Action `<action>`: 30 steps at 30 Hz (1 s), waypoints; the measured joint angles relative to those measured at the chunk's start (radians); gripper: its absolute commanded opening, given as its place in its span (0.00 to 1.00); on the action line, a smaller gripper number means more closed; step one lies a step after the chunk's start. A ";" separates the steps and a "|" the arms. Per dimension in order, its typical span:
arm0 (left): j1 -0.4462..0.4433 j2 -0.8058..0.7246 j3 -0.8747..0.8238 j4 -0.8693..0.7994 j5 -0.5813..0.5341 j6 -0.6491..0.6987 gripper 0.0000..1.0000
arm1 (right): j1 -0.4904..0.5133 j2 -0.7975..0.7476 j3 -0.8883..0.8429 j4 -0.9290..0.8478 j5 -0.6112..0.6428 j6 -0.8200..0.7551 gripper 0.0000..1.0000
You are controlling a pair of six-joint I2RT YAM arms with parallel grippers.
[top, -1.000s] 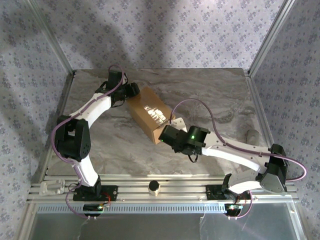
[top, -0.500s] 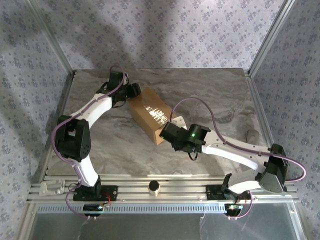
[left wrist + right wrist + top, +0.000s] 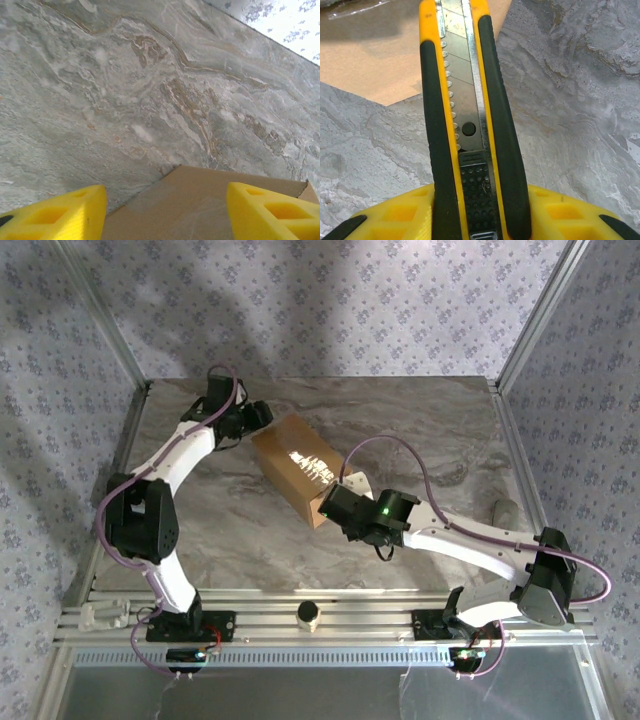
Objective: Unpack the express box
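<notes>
The express box (image 3: 298, 467), brown cardboard with a clear taped seam, lies slantwise mid-table. My left gripper (image 3: 260, 418) hovers at its far left corner, open. In the left wrist view that corner (image 3: 205, 205) sits between the wide yellow fingers (image 3: 57, 216) without touching them. My right gripper (image 3: 328, 508) is at the box's near end, shut on a yellow and black utility knife (image 3: 465, 115). The knife's blade end points up toward the box's edge (image 3: 375, 55), and its tip is cut off by the frame's top.
The marble table (image 3: 420, 430) is fenced by aluminium posts and patterned walls. A small round knob (image 3: 309, 614) sits on the front rail. A grey object (image 3: 505, 511) lies at the table's right edge.
My left gripper has pulled back up and left off the box's corner and its jaws have widened. The right arm with the knife has stayed in place.
</notes>
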 measured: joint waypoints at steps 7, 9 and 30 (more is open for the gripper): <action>0.051 -0.035 0.000 -0.032 0.002 0.003 0.63 | 0.000 0.000 -0.008 0.007 0.007 0.007 0.00; 0.076 -0.063 0.000 -0.049 0.004 0.003 0.63 | 0.000 0.000 -0.008 0.006 0.008 0.009 0.00; -0.048 -0.433 -0.334 -0.212 0.053 0.010 0.49 | -0.003 0.000 -0.007 0.003 0.014 0.024 0.00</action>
